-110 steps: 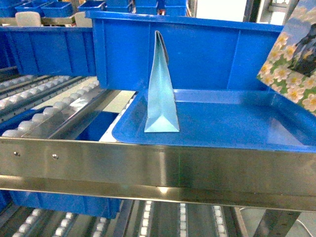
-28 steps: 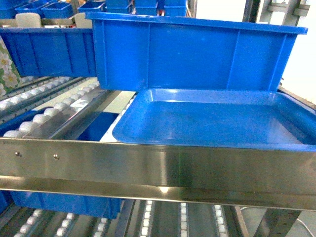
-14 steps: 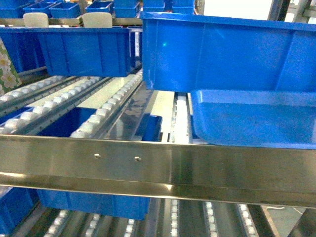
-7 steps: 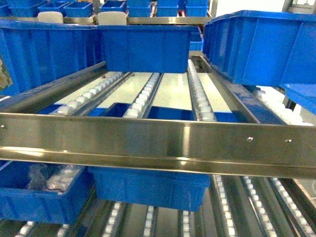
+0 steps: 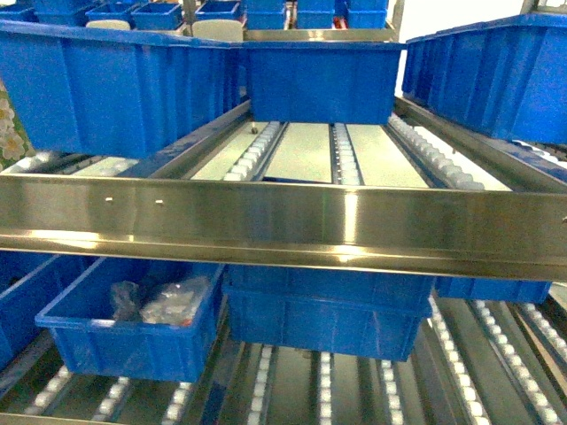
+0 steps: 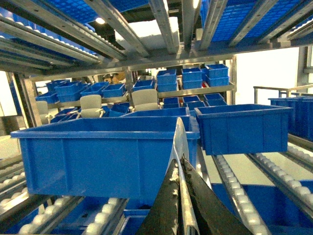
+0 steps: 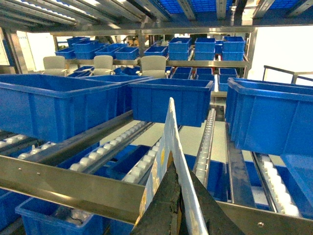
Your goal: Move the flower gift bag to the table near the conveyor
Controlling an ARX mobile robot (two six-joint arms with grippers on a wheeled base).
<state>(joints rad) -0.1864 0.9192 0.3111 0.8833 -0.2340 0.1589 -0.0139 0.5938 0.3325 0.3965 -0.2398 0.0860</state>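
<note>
Facing steel conveyor (image 5: 292,226), blue bins (image 5: 323,80); both jaws pinching flat bags (image 7: 168,147).

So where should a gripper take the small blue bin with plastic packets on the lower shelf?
Probably by the near wall of the small blue bin, pinched over its rim, coming from the front. Its top is open, that wall faces the robot, and the steel rail crosses above it.

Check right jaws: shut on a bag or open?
Shut. In the right wrist view the right gripper pinches the top edge of a thin flat bag edge-on; its flower print is barely visible.
</note>
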